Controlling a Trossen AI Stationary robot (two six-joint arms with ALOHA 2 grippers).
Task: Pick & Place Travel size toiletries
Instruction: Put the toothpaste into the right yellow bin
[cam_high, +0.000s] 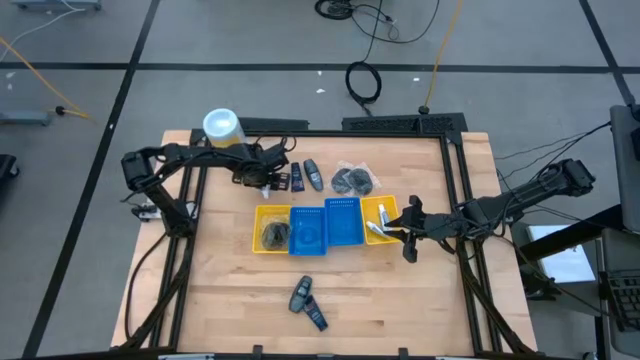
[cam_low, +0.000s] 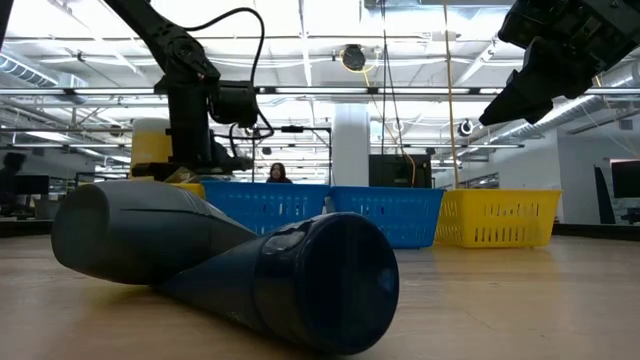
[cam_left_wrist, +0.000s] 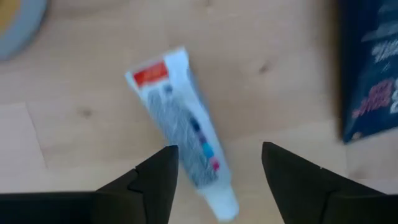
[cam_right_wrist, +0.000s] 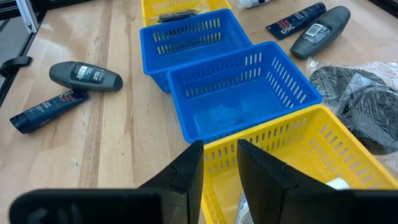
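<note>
From above, the left tool (cam_high: 262, 176) sits over the far-left part of the wooden tabletop (cam_high: 220, 290), right next to the big yellow canister (cam_high: 223, 128), with a navy mini tube (cam_high: 297, 178) and a grey oval bottle (cam_high: 313, 174) lying just past it. The right tool (cam_high: 404, 230) hangs over the yellow bin (cam_high: 381, 219) at the right end of the bin row, which has two small white tubes (cam_high: 377, 228) in it; next along are two blue bins (cam_high: 326, 226) and another yellow bin (cam_high: 272, 228) holding a dark crinkly packet (cam_high: 274, 235). More clear packets (cam_high: 354, 179) with dark round stuff lie beyond the bins, and a loose grey oval plus navy tube pair (cam_high: 306, 300) sits near the front edge. Low view: that pair (cam_low: 230, 265) fills the foreground, smooth matte plastic, the rounded ends facing the camera. Left wrist view: the left tool (cam_left_wrist: 217, 165) has its fingers spread apart with nothing in them, and a white toothpaste tube (cam_left_wrist: 183, 134) lies flat on the wood grain directly below, its long axis running diagonally, cap end between the fingers, crimped flat end pointing away. Right wrist view: the right tool (cam_right_wrist: 219, 158) shows only a narrow gap between its fingers, gripping nothing, above the slotted plastic yellow bin (cam_right_wrist: 292, 155).
</note>
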